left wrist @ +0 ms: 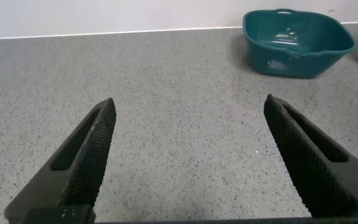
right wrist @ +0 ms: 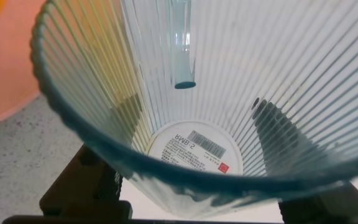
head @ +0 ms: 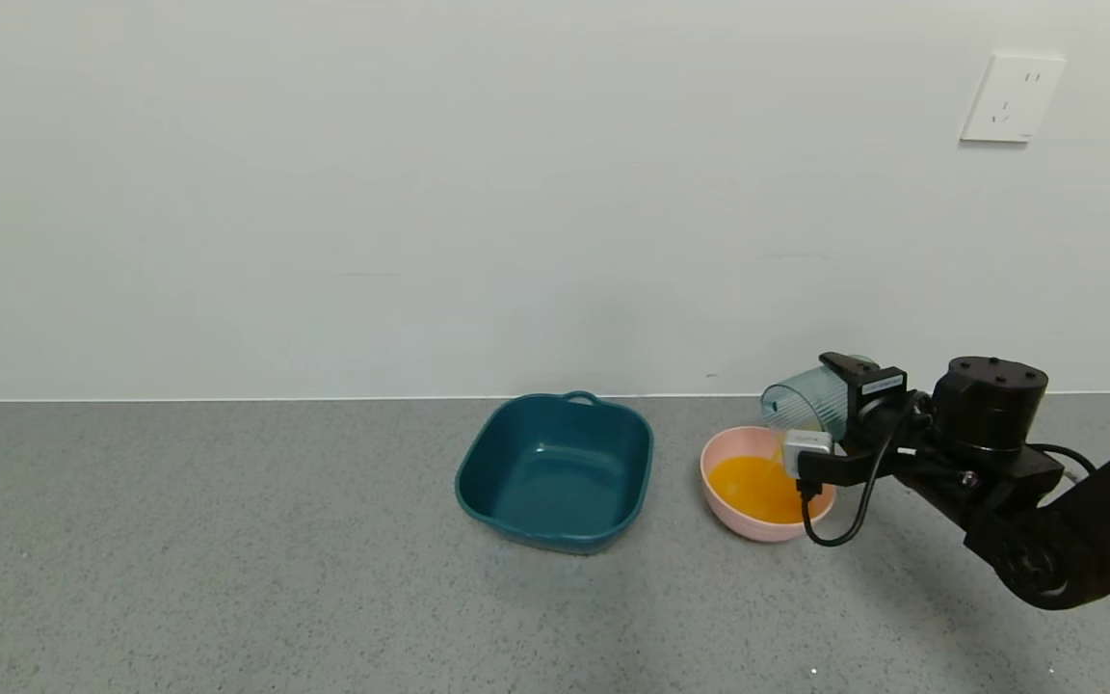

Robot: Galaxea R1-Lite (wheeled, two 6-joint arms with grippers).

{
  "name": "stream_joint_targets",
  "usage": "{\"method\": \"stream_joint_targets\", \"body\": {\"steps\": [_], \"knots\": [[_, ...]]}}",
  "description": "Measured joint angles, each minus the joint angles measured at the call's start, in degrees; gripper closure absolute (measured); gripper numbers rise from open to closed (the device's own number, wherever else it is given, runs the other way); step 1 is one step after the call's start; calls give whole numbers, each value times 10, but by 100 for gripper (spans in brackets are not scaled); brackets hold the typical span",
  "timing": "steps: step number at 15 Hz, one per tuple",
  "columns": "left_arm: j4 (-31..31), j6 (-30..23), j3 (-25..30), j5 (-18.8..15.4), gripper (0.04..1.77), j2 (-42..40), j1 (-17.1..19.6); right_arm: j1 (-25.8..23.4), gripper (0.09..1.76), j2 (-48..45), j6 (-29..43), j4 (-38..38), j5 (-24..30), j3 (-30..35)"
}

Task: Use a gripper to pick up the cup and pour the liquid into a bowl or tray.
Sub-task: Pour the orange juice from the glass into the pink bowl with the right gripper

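My right gripper [head: 839, 410] is shut on the cup [head: 806, 400], a ribbed pale blue-green plastic cup held tipped on its side with its mouth over the pink bowl [head: 724, 501]. The orange liquid [head: 757, 487] lies in the bowl. In the right wrist view I look into the cup [right wrist: 229, 93]; it is nearly empty, a last little liquid still running out, with a label showing through its base, and the two dark fingers press its walls on either side. A corner of the pink bowl [right wrist: 5, 68] shows beside it. My left gripper [left wrist: 188, 155] is open and empty over the grey counter, out of the head view.
A dark teal square tray [head: 555, 472] stands empty just left of the pink bowl; it also shows in the left wrist view [left wrist: 297, 40]. The grey speckled counter [head: 227, 559] runs to a white wall. A wall socket [head: 1011, 96] is at the upper right.
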Motion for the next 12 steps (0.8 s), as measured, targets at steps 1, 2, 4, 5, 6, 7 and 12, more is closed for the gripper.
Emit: {"method": "stream_joint_targets", "body": {"steps": [1, 2, 4, 5, 6, 7, 12], "knots": [[0, 0, 0, 0, 9, 0, 0, 0, 50, -1, -12, 0, 0, 0], [0, 0, 0, 0, 9, 0, 0, 1, 50, -3, -23, 0, 0, -1], [0, 0, 0, 0, 9, 0, 0, 3, 50, -5, -34, 0, 0, -2], [0, 0, 0, 0, 9, 0, 0, 4, 50, -6, -41, -1, 0, -3], [0, 0, 0, 0, 9, 0, 0, 4, 50, -7, -44, -1, 0, -4], [0, 0, 0, 0, 9, 0, 0, 4, 50, -7, -44, -2, 0, -4], [0, 0, 0, 0, 9, 0, 0, 5, 50, -7, -44, -1, -1, -5]]}}
